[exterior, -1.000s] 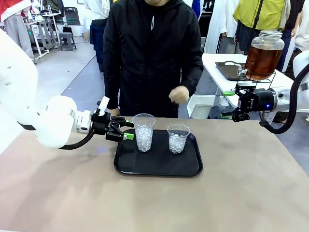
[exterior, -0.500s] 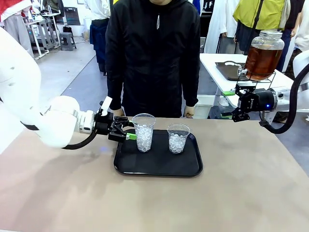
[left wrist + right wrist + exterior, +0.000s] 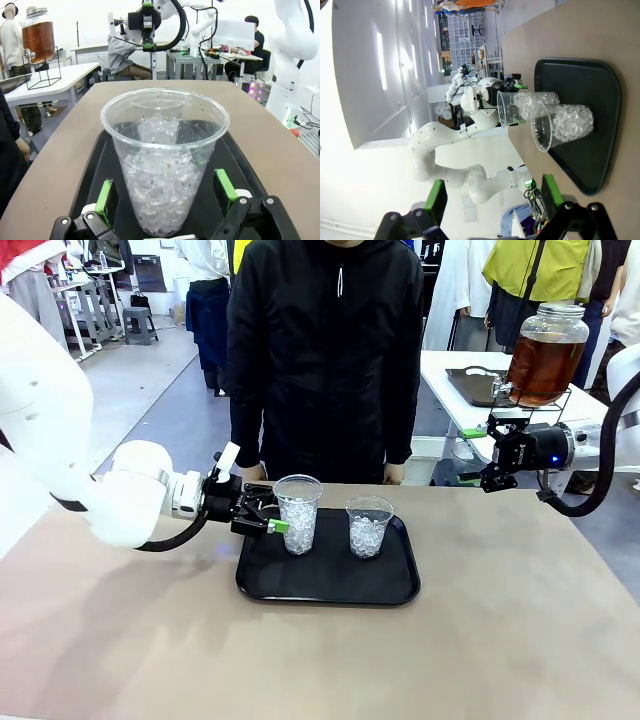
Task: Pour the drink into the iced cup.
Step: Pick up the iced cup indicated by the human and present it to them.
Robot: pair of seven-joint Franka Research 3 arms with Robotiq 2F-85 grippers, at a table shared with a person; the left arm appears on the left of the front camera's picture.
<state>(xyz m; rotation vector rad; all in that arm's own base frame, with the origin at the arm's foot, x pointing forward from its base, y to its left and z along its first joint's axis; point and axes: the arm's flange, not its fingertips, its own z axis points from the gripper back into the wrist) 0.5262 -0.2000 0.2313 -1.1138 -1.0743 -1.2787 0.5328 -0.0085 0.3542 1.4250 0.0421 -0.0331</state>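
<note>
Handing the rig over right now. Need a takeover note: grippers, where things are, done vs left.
Left gripper: open, pads either side of the left cup, not touching it.
Right gripper: open, empty, in the air beside the side table.
Left cup and right cup: upright on the tray, ice only.
Drink: in the jar on the side table.
Done: nothing poured.
Left: probably close on the left cup, then get drink into it.

Our left arm [image 3: 120, 495] reaches in low from the left, wrist level, and our left gripper [image 3: 272, 510] points right with jaws spread wide. At the far right, our right arm [image 3: 598, 443] is raised above the table [image 3: 500, 640], our right gripper [image 3: 472, 455] pointing left, jaws equally wide apart.
</note>
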